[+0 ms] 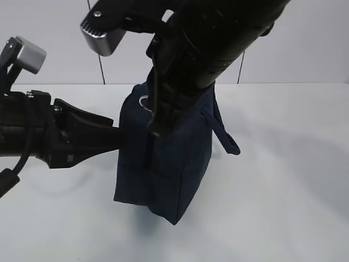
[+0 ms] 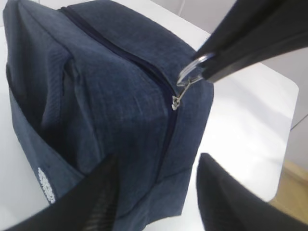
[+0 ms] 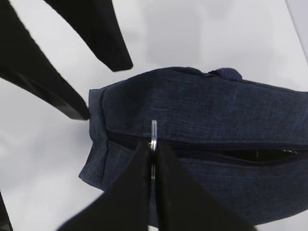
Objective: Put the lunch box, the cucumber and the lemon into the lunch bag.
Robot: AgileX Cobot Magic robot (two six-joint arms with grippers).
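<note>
**Two-handed opening of the lunch bag point(image 1: 163, 164) by its zipper.**
The right hand point(image 3: 153, 144), its fingers fully closed, is pinching the metal ring pull point(image 2: 192, 70) at the 12 o'clock edge of the bag, presumably to draw the zipper along. The left hand point(image 2: 154, 192), coming in from 9 o'clock with its fingers about half spread around the bag's end, is closing to grip it as it hangs in the air from the right hand. Lunch box, cucumber and lemon are not appearing in any view.
</note>
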